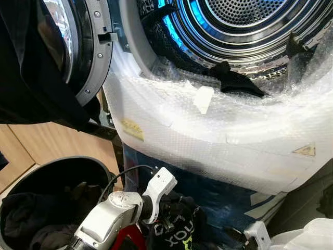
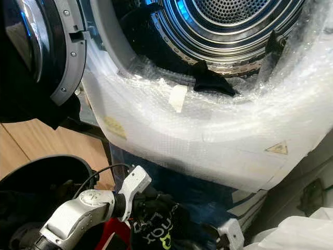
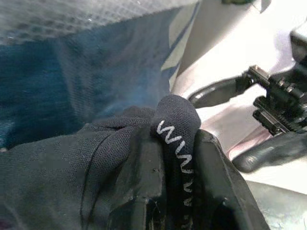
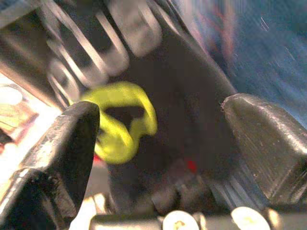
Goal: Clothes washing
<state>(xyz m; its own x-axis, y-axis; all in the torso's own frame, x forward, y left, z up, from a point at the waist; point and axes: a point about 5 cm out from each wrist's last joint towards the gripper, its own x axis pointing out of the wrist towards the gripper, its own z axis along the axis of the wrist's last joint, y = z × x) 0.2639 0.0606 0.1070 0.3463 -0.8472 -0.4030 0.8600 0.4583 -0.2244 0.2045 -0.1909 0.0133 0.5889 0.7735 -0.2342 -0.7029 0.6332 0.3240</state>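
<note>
Left hand lifting a garment below the washer drum.

Left hand [image 3: 177, 191] is pinching a fold of the black garment [image 1: 177, 229], fingers clamped on it. Cloth is hanging soft, light, floppy; bunched fold suits gripping. Right hand [image 4: 160, 139] is gaping wide, empty, just beside the same cloth. Drum [image 1: 234, 31] is standing open above both.

glossy metal drum [image 1: 244, 21], matt knit garment [image 3: 72, 163]

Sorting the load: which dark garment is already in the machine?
The plain black garment draped over the drum's lower rim; the printed black garment is pinched in the left gripper below.
</note>
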